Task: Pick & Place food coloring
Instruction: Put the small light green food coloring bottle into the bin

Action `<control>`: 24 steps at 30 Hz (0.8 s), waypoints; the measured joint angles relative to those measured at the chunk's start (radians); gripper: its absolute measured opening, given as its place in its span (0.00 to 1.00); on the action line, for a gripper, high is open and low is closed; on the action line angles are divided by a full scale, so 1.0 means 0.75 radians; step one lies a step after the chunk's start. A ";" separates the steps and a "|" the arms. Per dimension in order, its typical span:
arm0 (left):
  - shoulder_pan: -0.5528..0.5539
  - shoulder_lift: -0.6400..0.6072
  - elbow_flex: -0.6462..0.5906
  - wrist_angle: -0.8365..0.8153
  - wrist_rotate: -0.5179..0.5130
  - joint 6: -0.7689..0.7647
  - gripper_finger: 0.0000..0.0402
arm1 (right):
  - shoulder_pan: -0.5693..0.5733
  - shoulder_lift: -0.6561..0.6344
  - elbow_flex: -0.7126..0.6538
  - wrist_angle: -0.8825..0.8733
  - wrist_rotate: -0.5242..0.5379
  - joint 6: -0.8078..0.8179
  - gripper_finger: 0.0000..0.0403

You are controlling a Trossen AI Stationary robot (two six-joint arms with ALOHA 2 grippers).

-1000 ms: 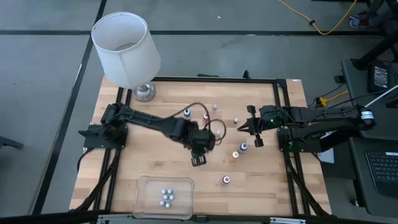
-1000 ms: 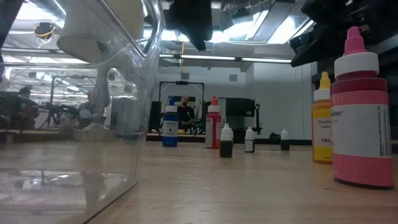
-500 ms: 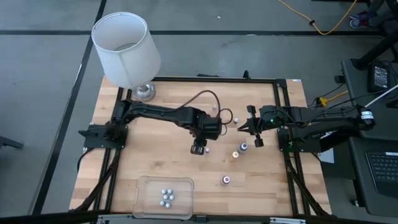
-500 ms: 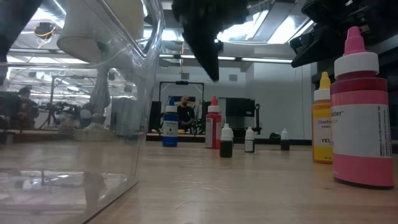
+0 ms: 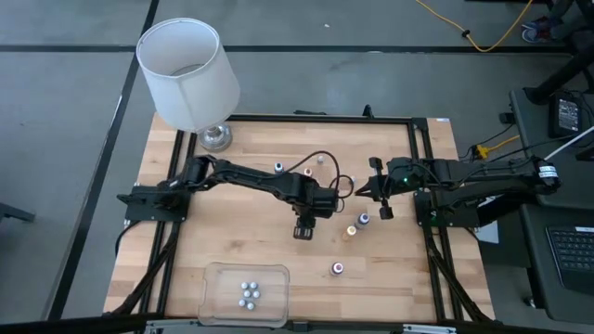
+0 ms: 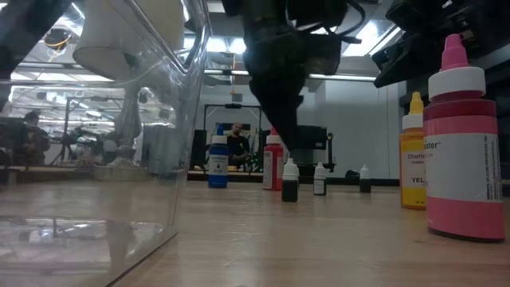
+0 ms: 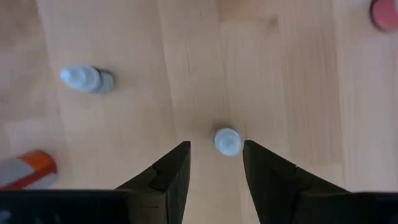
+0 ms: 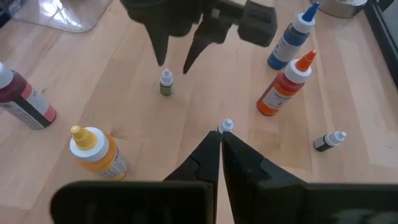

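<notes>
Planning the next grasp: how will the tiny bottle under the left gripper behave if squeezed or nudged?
The tiny bottle stands upright and narrow, so probably tips if nudged. Likely very light. Its round body could slip between the left gripper's open fingers.

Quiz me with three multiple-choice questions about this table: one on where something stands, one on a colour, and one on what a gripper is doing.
1. Where does the lamp stand?
A. on the floor
B. at a corner of the table, on the left arm's side
C. in the middle of the table

2. What colour is the large bottle nearest the low camera?
A. green
B. black
C. pink

3. How is the left gripper?
A. open over a small white-capped bottle
B. shut on the lamp
C. shut and empty

Answers:
1. B, the high view shows it at that corner.
2. C, its body and tip are pink.
3. A, the fingers stand apart on either side of the cap.
</notes>
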State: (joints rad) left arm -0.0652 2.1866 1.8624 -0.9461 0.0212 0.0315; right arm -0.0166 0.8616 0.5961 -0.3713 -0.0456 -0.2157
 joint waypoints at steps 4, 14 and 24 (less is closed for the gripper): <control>0.000 0.015 0.001 0.010 0.015 -0.051 0.36 | 0.000 0.000 0.000 -0.004 0.000 -0.001 0.06; -0.025 0.042 0.001 0.007 0.025 -0.076 0.36 | 0.000 0.000 0.000 -0.012 0.000 -0.006 0.06; -0.033 0.101 0.000 0.050 0.000 -0.094 0.36 | 0.000 0.001 0.000 -0.019 0.001 -0.004 0.06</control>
State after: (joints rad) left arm -0.0898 2.2623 1.8626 -0.9089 0.0212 -0.0391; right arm -0.0166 0.8619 0.5961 -0.3857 -0.0452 -0.2188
